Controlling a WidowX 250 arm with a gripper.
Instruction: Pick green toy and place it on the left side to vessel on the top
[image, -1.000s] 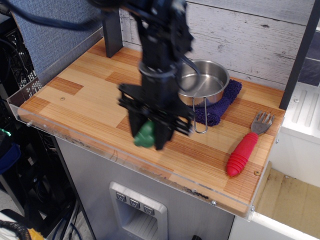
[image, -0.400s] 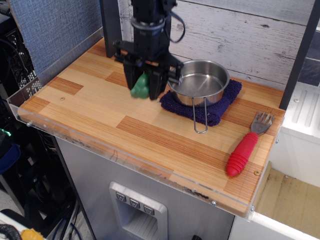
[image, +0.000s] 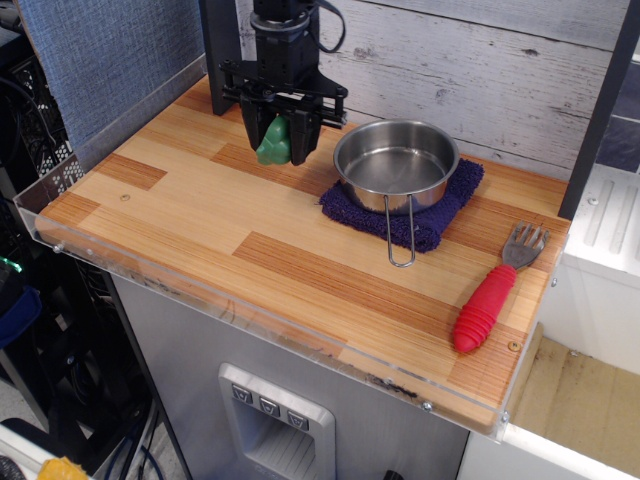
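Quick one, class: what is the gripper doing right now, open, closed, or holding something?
Gripper: jaws closed on the green toy, just left of the vessel.

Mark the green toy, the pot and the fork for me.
green toy (image: 273, 145), main view, lower body below the fingers
pot (image: 396, 167), main view, inside bottom
fork (image: 483, 309), main view, red handle

arm: upright, reaching straight down | hand (image: 277, 135): fingers pointing down, seemingly clamped on something
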